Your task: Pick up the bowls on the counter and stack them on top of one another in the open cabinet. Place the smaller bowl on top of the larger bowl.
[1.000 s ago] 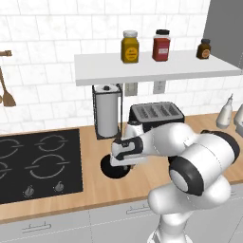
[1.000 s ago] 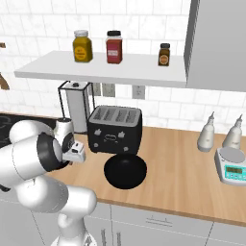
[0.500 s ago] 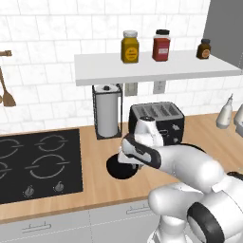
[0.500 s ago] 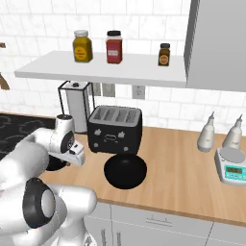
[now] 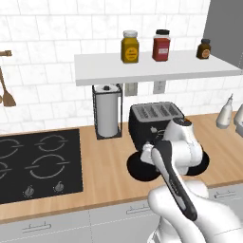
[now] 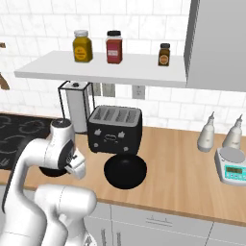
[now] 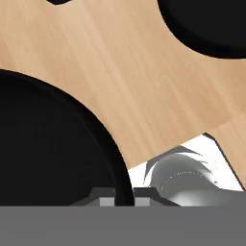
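The counter (image 5: pixel 109 161) lies bare left of the bowls. Above it the white shelf (image 5: pixel 190 71) carries jars (image 5: pixel 130 46) at the back with free board in front, though its front edge overhangs any straight lift. The toaster (image 6: pixel 114 127) crowds in close behind. The arm has swung down over one black bowl (image 5: pixel 138 167), with the second bowl (image 6: pixel 125 171) near. The pincer (image 7: pixel 120 198) already holds its rim and is carrying it right, so setting it on the second bowl looks next. I cannot tell which bowl is larger.
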You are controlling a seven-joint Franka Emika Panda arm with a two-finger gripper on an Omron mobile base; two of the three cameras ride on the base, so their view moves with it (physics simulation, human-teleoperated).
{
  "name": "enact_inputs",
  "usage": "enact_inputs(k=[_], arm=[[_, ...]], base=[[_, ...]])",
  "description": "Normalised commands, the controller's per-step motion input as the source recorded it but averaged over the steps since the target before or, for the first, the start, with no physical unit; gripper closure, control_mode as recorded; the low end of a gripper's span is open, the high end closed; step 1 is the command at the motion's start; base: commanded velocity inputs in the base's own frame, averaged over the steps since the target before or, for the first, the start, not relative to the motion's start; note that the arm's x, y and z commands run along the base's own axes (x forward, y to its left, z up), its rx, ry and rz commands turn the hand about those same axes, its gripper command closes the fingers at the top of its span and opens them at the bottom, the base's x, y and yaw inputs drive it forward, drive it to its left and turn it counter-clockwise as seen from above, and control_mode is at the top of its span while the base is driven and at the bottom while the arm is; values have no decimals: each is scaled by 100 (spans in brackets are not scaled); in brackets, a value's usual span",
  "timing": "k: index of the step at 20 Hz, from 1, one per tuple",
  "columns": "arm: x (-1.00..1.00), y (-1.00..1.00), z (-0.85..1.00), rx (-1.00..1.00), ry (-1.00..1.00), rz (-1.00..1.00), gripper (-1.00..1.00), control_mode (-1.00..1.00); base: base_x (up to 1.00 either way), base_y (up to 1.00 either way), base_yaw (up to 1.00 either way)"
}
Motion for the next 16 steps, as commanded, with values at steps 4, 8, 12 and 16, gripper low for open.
enact_inputs(k=[4,8,12,16], arm=[[-31,-99,47,0,2,-18,100,-100],[-14,-93,63,6,0,-18,100,-100],[-2,-91,31,5,0,-16,100,-100],[1,-90,4,10,0,-11,100,-100]], base=[[0,0,0],[0,0,0],[0,0,0],[0,0,0]])
